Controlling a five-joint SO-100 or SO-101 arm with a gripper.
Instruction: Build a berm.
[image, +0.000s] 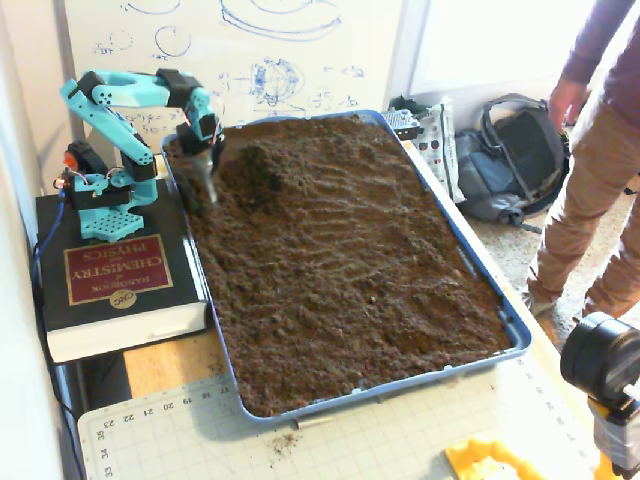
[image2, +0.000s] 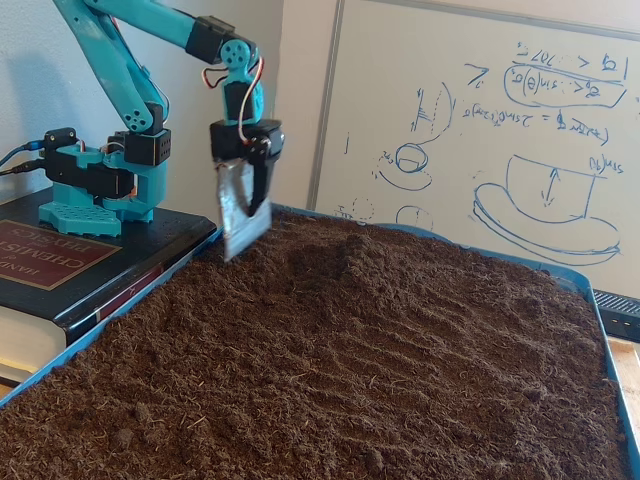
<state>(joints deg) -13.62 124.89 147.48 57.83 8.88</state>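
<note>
Hanging over the near-arm edge of the soil, the tool (image2: 243, 215) points straight down, a flat silvery blade fixed to it in place of an ordinary fingertip. In the low fixed view the blade's lower edge sits just above the soil surface, apart from it, near the corner of the blue tray (image2: 130, 305) closest to the arm's base. How far the tool's jaws stand apart cannot be told from either picture; a black jaw finger shows beside the blade at its end, and no soil clings to it visibly.

The berm (image: 262, 165) is a small raised heap of dark, crumbly soil in the far left part of the tray as the high fixed view shows it. It lies just to the right of the tool (image: 205, 185) in that view, near it but not touching. In the low fixed view the same mound (image2: 330, 250) rises to the right of the blade and a little behind it, its slopes darker than the flatter soil around.

Flat soil (image: 350, 280) marked with faint furrows fills the tray elsewhere. The turquoise arm (image: 120, 95) is folded back over its base, which stands on a thick black book (image: 110, 290) on the desk (image: 170, 365). A whiteboard (image2: 480, 130) with blue sketches leans behind the tray. At the right edge of the high view stands a person (image: 600, 150) beside a backpack (image: 510, 160).
</note>
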